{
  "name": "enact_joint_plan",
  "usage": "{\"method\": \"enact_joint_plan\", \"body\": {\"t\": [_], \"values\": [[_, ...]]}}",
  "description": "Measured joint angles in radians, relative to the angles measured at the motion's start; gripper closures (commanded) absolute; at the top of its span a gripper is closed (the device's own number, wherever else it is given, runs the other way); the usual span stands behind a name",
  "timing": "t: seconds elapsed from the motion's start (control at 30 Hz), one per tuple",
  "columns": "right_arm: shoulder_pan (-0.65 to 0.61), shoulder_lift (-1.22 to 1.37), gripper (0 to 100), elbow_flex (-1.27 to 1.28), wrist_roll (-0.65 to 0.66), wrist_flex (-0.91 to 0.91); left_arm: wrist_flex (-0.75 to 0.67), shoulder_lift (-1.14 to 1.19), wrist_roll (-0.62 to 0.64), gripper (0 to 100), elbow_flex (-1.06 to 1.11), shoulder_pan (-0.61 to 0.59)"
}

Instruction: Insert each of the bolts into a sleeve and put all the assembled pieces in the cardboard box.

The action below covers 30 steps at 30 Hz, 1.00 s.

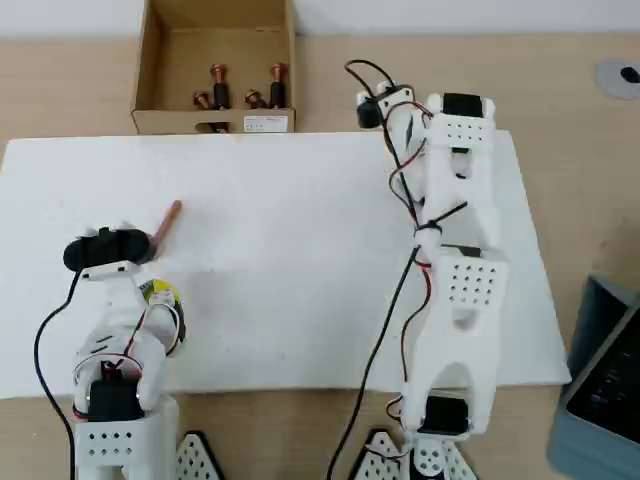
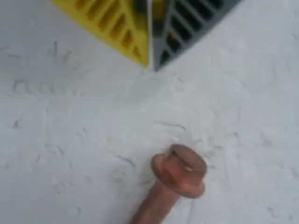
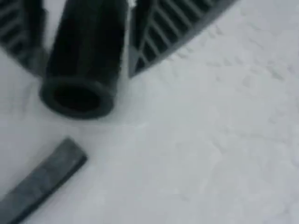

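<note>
A copper bolt [image 1: 167, 222] lies on the white mat [image 1: 300, 270], its flanged head [image 2: 180, 170] toward my left gripper [image 2: 150, 46]. That gripper's yellow and grey fingers are shut together with nothing between them, a short way from the bolt. In the high view the left arm [image 1: 108, 250] sits at the mat's left side, just beside the bolt. My right gripper [image 3: 88, 51] is shut on a black sleeve [image 3: 84, 70], whose open end hangs just above the mat. The right arm [image 1: 385, 105] stretches to the mat's far edge. The cardboard box [image 1: 215, 122] beyond the mat holds several assembled pieces [image 1: 245, 88].
A flat dark grey strip [image 3: 42, 179] lies close to the sleeve's open end. A blue-grey case [image 1: 605, 380] stands off the mat at the right edge. A grey disc [image 1: 620, 75] sits at the far right corner of the wooden table.
</note>
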Motion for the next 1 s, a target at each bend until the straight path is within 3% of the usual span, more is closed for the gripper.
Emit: {"method": "enact_joint_plan", "body": {"t": [0.67,1.0], "values": [[-0.009,0.026,98.8,-0.23,-0.002,0.18,0.0,0.0,0.0,100,0.0,0.0],[-0.009,-0.316,98.8,-0.014,-0.052,0.18,0.0,0.0,0.0,100,0.0,0.0]]}}
